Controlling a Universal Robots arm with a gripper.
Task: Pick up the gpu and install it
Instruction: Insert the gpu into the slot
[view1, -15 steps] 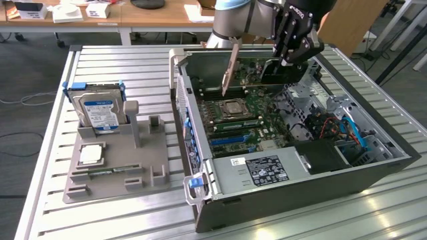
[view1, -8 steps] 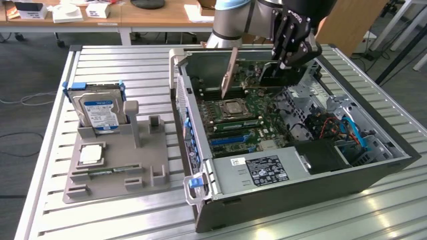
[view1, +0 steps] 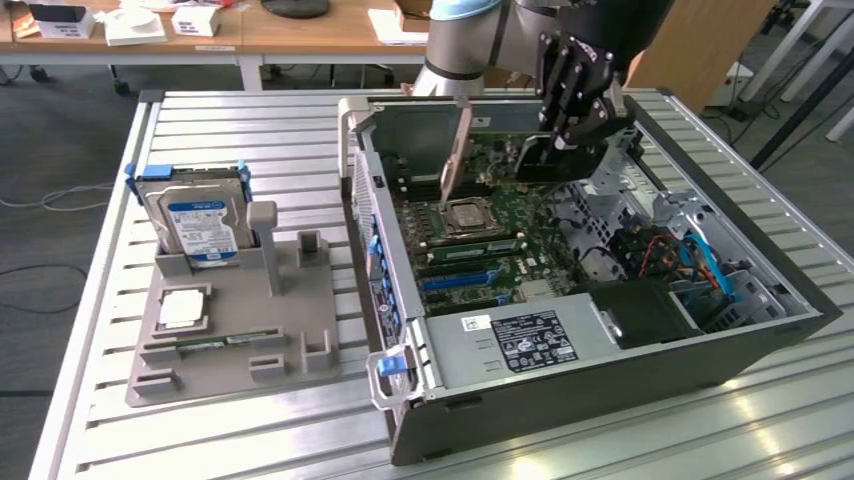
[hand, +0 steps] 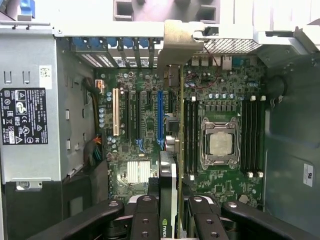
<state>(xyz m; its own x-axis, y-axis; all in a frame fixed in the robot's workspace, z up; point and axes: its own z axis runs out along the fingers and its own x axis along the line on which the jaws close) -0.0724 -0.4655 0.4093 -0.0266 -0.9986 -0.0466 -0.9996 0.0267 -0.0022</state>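
**Black pincer lowers card into the case**

Black-fingered pincer (hand: 171, 222) is clamped on the thin black gpu (hand: 169, 172), held edge-down so its contacts face the green motherboard (hand: 220, 185). It hangs inside the open grey computer case (view1: 601, 380), just beside the long blue slot (hand: 160, 115). Black memory slots (hand: 190, 135) crowd the other side.

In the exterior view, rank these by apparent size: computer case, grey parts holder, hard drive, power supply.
Largest first:
computer case
grey parts holder
power supply
hard drive
The power supply sits nearer the camera than the hard drive, so those last two are unsure.
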